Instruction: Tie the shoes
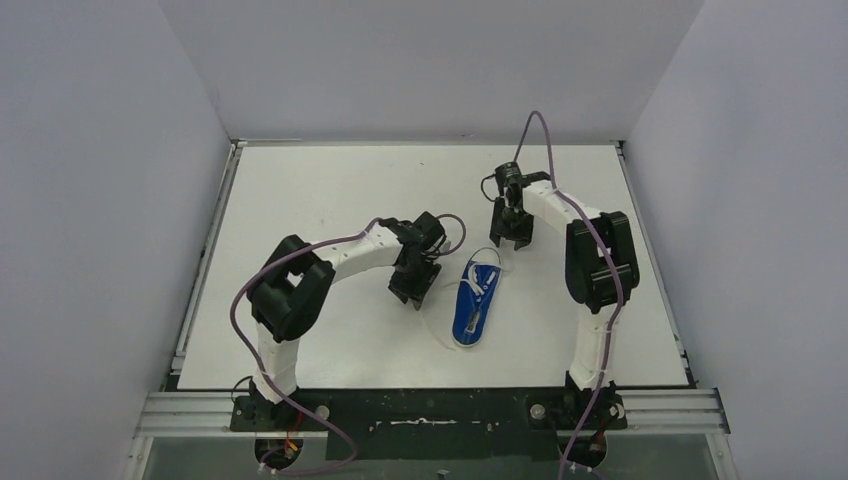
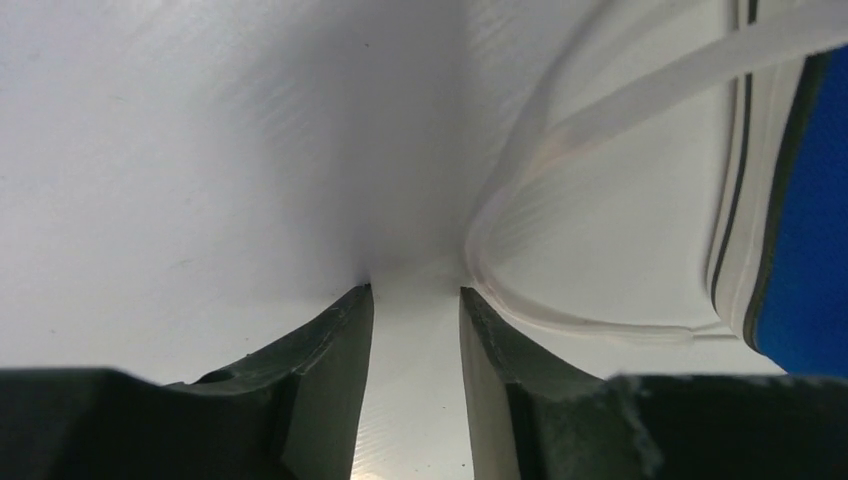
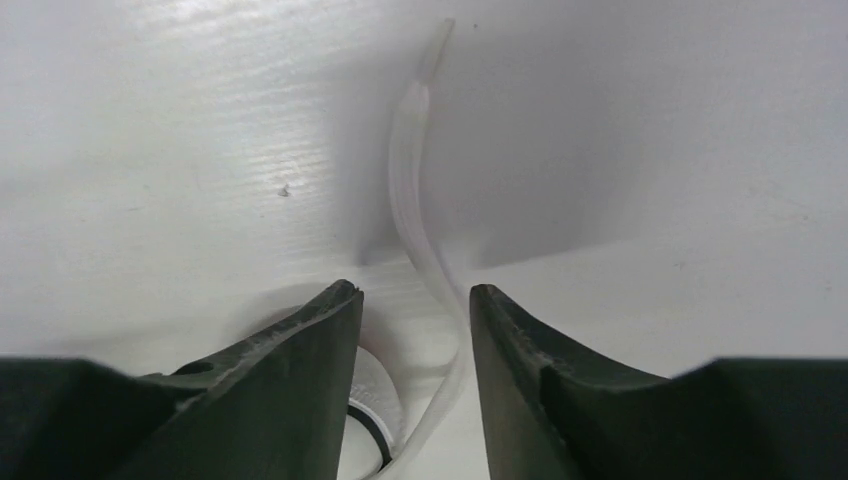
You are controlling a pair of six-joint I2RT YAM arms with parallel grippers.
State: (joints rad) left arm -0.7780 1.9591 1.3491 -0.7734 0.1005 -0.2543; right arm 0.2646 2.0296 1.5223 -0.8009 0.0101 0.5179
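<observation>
The small blue shoe [image 1: 474, 300] with a white sole rim lies mid-table between both arms. My left gripper [image 1: 412, 285] is low over the table just left of it, open, with only bare table between its fingers [image 2: 415, 292]. A white lace [image 2: 520, 290] loops past the outside of its right finger, and the shoe's sole rim [image 2: 745, 200] shows at the right. My right gripper [image 1: 510, 236] hangs just beyond the shoe's far end, open [image 3: 415, 290]. A white lace [image 3: 410, 180] runs loose through its gap, next to the shoe's white rim [image 3: 385, 410].
The white table [image 1: 330, 190] is bounded by white walls at the back and both sides. The arm bases and a metal rail [image 1: 430, 410] stand at the near edge. Purple cables [image 1: 540, 130] arc above both arms.
</observation>
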